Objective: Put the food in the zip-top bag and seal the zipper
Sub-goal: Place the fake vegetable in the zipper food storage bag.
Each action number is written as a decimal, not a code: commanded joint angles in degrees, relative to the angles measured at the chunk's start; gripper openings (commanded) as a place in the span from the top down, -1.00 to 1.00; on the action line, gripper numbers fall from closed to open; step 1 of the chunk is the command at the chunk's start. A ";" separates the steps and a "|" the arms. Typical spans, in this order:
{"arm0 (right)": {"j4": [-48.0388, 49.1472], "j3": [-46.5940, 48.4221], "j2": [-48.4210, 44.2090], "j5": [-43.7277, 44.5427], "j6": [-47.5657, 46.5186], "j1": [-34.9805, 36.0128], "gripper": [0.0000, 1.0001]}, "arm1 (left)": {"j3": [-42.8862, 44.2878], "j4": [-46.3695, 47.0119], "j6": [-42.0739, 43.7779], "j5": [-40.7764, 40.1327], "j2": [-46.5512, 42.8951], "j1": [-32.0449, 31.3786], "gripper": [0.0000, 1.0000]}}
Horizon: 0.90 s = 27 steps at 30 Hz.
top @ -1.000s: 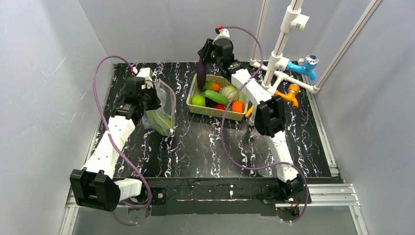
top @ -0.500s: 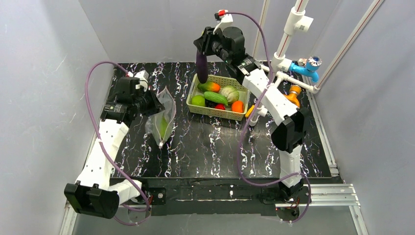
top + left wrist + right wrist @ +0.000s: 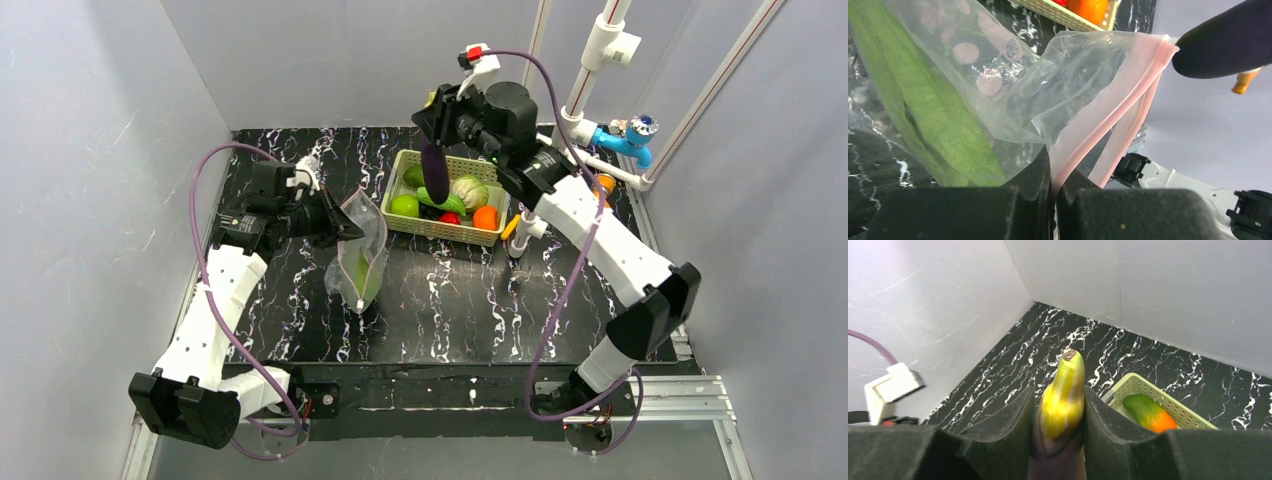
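Left of the table's middle, the zip-top bag (image 3: 360, 250) hangs upright from one mouth edge. Its lower end is close to the black marbled table (image 3: 450, 310), though I cannot tell whether it touches. Big green leaves (image 3: 933, 125) lie inside against the clear wall. The zipper (image 3: 1113, 110), a pink strip, runs away from the left gripper (image 3: 1053, 187), whose jaws are pressed together on that strip at the mouth edge. Further along, the two pink lips stand a little apart.

Right of the bag and farther back, the dark purple piece (image 3: 434, 172) hangs upright in the air over the left part of the cream basket (image 3: 440, 232). The right gripper (image 3: 1060, 425) pinches its upper end with a pad on each side, and the yellow-green stem end pokes out between the fingers. From the left wrist, its dark tip shows just past the bag's raised corner, apart from the plastic.

The rest of the food lies in the basket:
- The green apple (image 3: 405, 206) sits at the near left.
- The cucumber (image 3: 441, 199) lies slantwise beside the apple.
- The pale green cabbage (image 3: 468, 189) is toward the far right.
- The orange (image 3: 485, 217) is at the near right corner.
- The small red piece (image 3: 450, 218) rests by the near wall, between apple and orange.
- The mango (image 3: 1148, 411), green going to orange, lies at the far left, partly behind the purple piece in the overhead view.

Beyond the basket on the right stands a white pipe frame (image 3: 580, 90) carrying a blue valve (image 3: 625, 135). Grey walls close in the table on three sides.
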 commanded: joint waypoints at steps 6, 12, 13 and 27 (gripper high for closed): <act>4.13 -10.52 -17.39 -2.37 1.03 -0.15 0.97 | -0.38 4.15 -5.06 -0.98 0.18 -7.84 1.00; 6.96 -16.45 -23.72 -8.28 4.41 -0.12 0.97 | -3.79 7.63 -7.18 -1.71 -0.69 -10.08 1.00; 7.69 -17.05 -24.57 -9.08 5.11 -0.08 0.97 | -4.07 8.02 -7.40 -1.77 -0.77 -10.41 1.00; 11.71 -16.42 -24.33 -14.15 6.39 4.79 0.97 | -3.19 6.86 -6.29 -3.19 -1.83 -10.85 1.00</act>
